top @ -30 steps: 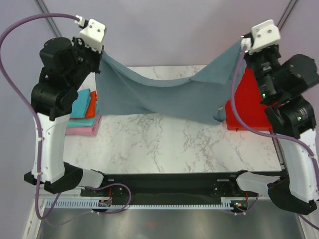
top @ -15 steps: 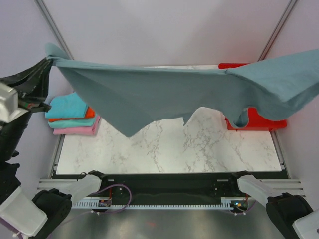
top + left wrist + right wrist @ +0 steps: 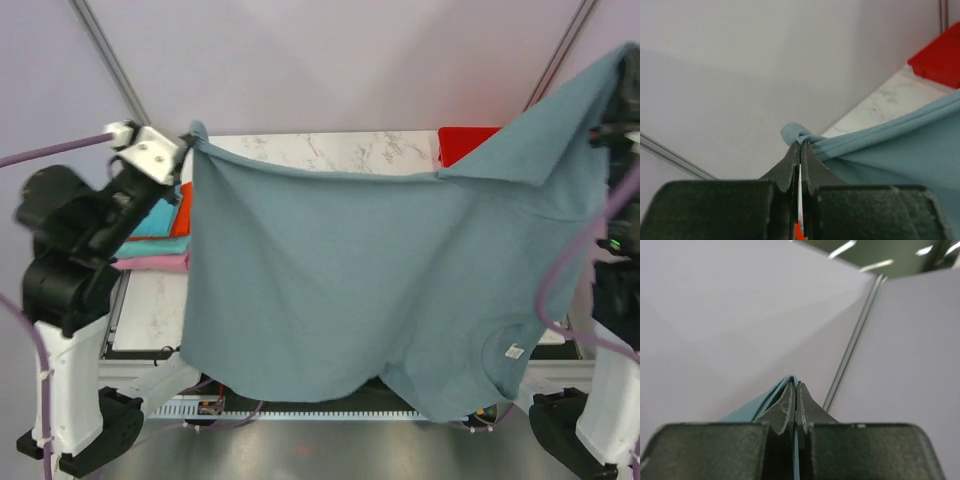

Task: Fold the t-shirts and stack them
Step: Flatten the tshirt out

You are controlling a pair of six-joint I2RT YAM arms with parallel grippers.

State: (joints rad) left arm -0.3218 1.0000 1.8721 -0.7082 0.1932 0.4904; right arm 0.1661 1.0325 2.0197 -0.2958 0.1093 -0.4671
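The left end effector [image 3: 800, 146] is pinched shut on a bunched corner of the grey-blue shirt [image 3: 340, 290], at the far left. The right end effector [image 3: 795, 386] is likewise clamped tight on a fold of the same cloth, raised higher at the far right. The shirt hangs spread between them like a sheet, lifted off the tabletop [image 3: 330, 150] and hiding most of it from above. Its neck opening, with a small white label [image 3: 515, 351], sits at the near right. Behind the left arm lies a stack of folded shirts: teal shirt [image 3: 160, 218] and orange shirt [image 3: 183, 208] above, pink shirt [image 3: 150, 262] lowest. A red tray [image 3: 468, 143] shows at the far right
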